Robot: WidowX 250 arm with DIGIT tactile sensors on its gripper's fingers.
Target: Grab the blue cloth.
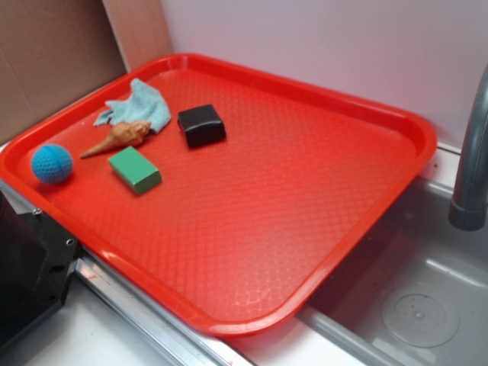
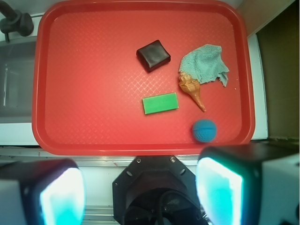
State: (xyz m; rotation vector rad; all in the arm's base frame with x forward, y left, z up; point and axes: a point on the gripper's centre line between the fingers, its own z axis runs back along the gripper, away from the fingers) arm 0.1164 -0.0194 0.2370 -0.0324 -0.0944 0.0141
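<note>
Much bare tray (image 1: 320, 198) lies beside the blue cloth (image 1: 141, 107) near its rim; pincer (image 2: 140, 187) spread apart

Blue cloth (image 1: 137, 107), pale aqua, fuzzy, ragged-edged, crumpled flat near tray corner

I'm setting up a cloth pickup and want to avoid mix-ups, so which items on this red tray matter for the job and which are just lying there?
Belongs to the job:
- pale aqua-blue fuzzy cloth, at the tray's edge beside the shell
- robot hand, open, well short of the cloth

Just lying about:
- black rounded block
- green rectangular block
- tan spiral seashell
- darker blue knitted ball
- red plastic tray
</note>
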